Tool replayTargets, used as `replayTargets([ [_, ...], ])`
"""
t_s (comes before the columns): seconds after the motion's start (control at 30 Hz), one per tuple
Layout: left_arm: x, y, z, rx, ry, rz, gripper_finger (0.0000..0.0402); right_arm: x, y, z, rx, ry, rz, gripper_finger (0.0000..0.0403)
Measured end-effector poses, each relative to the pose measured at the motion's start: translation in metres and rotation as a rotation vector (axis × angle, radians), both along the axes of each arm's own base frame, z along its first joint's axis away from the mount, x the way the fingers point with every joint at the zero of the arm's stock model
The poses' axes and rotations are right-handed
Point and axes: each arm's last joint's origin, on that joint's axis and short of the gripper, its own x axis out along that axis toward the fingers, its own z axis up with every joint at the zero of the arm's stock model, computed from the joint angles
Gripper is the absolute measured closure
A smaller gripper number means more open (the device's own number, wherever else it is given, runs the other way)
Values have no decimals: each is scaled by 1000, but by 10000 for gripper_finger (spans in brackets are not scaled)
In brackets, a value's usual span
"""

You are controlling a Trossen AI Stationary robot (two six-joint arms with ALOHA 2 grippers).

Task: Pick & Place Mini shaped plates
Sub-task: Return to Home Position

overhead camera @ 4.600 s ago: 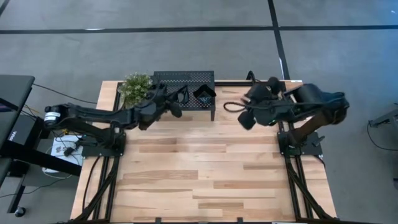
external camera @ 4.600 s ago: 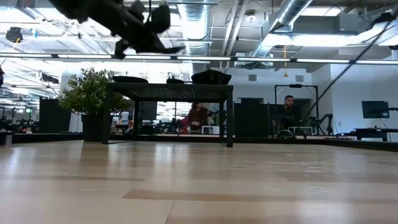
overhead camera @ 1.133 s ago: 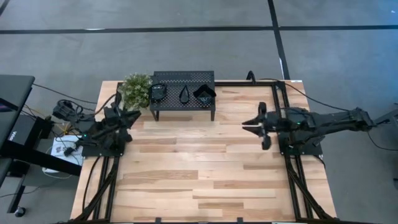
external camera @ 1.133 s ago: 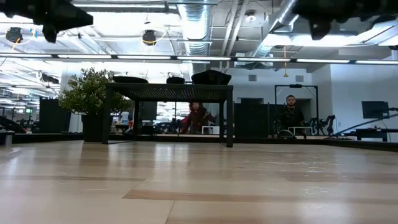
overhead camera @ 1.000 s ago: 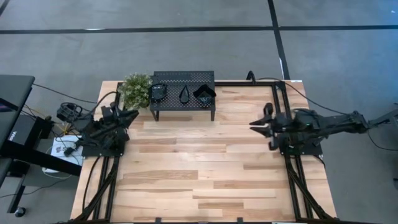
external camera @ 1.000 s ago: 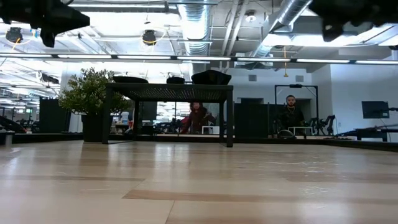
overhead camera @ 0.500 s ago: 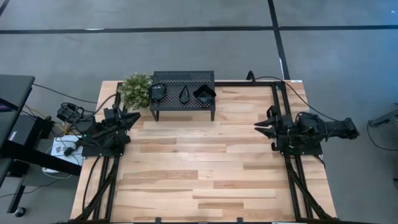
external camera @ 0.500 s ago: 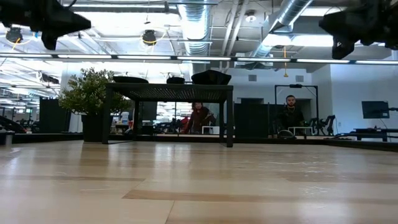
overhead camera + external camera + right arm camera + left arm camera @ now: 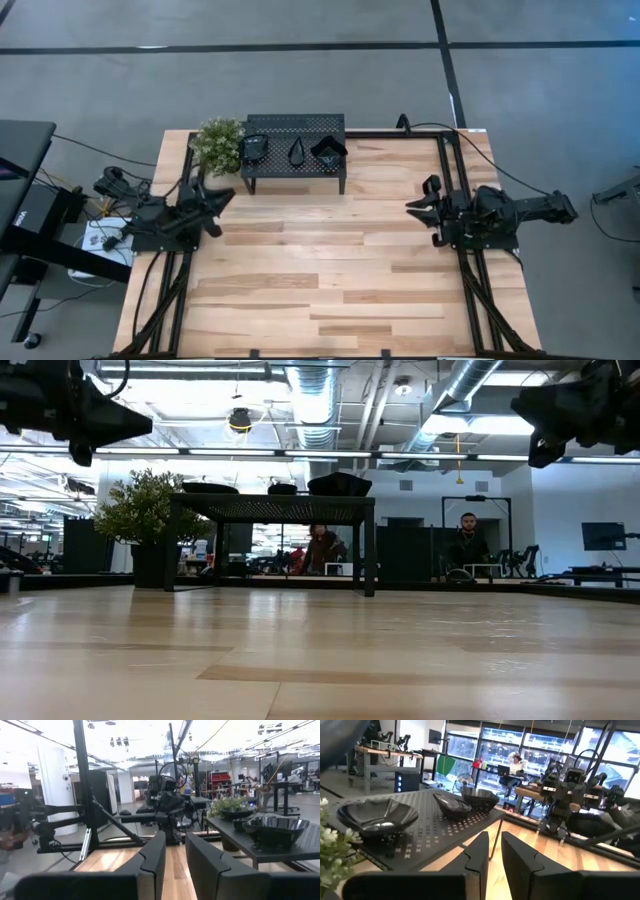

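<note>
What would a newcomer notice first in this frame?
Glossy black plates sit at three spots in a row atop the black perforated rack at the far edge of the table, with a plant beside its left end. The left gripper and right gripper hang empty over the table's left and right edges, clear of the rack.

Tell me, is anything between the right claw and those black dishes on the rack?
Nothing visible. Only bare table lies between the right gripper and the mini shaped plates on the rack; the plant stands at the rack's far end.
</note>
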Motion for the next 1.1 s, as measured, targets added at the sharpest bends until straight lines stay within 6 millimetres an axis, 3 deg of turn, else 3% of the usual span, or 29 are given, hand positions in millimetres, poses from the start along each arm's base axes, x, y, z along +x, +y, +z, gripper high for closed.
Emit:
replayTargets([
  [0.37, 6, -4, -28, 2, 16, 17, 349, 0, 0, -1, 30, 5, 9, 332],
  [1.1, 12, -8, -33, 85, 108, 11, 349, 0, 0, -1, 31, 9, 7, 332],
])
